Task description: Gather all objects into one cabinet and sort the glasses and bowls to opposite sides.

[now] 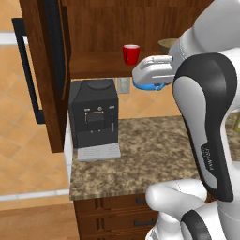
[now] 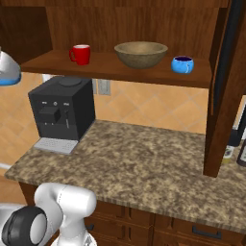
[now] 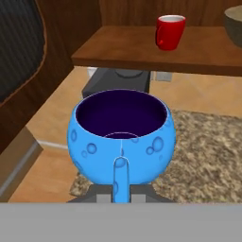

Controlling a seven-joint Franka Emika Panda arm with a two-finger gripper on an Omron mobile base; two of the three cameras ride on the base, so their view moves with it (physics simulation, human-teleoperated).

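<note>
Hand view puts a blue mug (image 3: 122,137) right in front of you, clenched in the gripper (image 3: 121,194) by its handle, rim up, hanging in the air just short of the shelf (image 3: 142,49). It looks rigid, glossy and light, probably slippery and breakable, so keep it level; the handle is a narrow hold and the mug may swing. On the shelf stand a red cup (image 2: 80,54), a bowl (image 2: 141,54) and a second blue mug (image 2: 182,64). Below the shelf sits a coffee machine (image 2: 61,109).
</note>
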